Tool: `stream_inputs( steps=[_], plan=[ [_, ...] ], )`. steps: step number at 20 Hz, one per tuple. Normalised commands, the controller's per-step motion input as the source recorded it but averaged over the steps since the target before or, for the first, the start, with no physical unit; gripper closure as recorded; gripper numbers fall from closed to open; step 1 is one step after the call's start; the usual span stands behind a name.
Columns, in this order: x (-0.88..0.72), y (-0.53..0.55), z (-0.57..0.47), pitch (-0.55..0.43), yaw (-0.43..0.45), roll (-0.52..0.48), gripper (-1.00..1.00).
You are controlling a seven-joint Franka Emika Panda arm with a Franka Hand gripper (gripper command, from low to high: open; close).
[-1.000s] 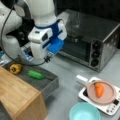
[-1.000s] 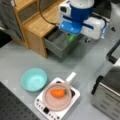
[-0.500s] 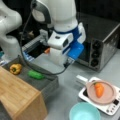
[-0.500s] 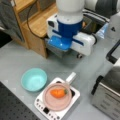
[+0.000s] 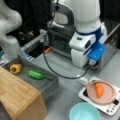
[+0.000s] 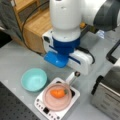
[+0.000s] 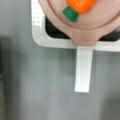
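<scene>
Pan (image 6: 57, 100) sits on the white cooker (image 6: 41, 106) near a front view's bottom, pink, with a carrot (image 6: 58, 93) lying in its middle. The carrot is orange with a green stub at one end, and the wrist view catches that stub (image 7: 70, 14) pointing down toward the handle. The pan's white handle (image 7: 82, 68) runs straight out from the rim over the grey table (image 7: 37, 87), flat and clear of anything else. In a front view the same handle (image 6: 73, 77) reaches up toward the arm's white and blue wrist block. The gripper (image 6: 75, 74) hangs right over that handle, most of it hidden behind the wrist block; whether the fingers are spread or pressed together, I cannot tell, and the wrist view shows no fingertips at all. No contact with the handle can be made out.

Around it: a teal bowl (image 6: 33, 79) stands on the table just beside the cooker, toward that front view's left, empty inside. In a front view the pan (image 5: 101, 92) and carrot (image 5: 99, 89) sit at the right, with the bowl (image 5: 83, 112) below them at the bottom edge. To the left there, a grey bin (image 5: 47, 83) holds a green vegetable (image 5: 36, 74) and a yellow pepper (image 5: 15, 68), well apart from the pan. A wooden box (image 5: 20, 100) stands at the bin's near side. Behind the arm is a metal oven (image 5: 110, 47).
</scene>
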Motion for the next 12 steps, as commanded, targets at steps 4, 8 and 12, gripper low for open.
stream_inputs(
  steps=[4,8,12],
  plan=[
    [0.28,0.07,0.09,0.239,-0.214,-0.052,-1.00],
    [0.28,-0.04,-0.08,0.213,-0.238,-0.079,-1.00],
    [0.33,-0.17,-0.15,0.176,-0.169,-0.086,-1.00]
  ],
)
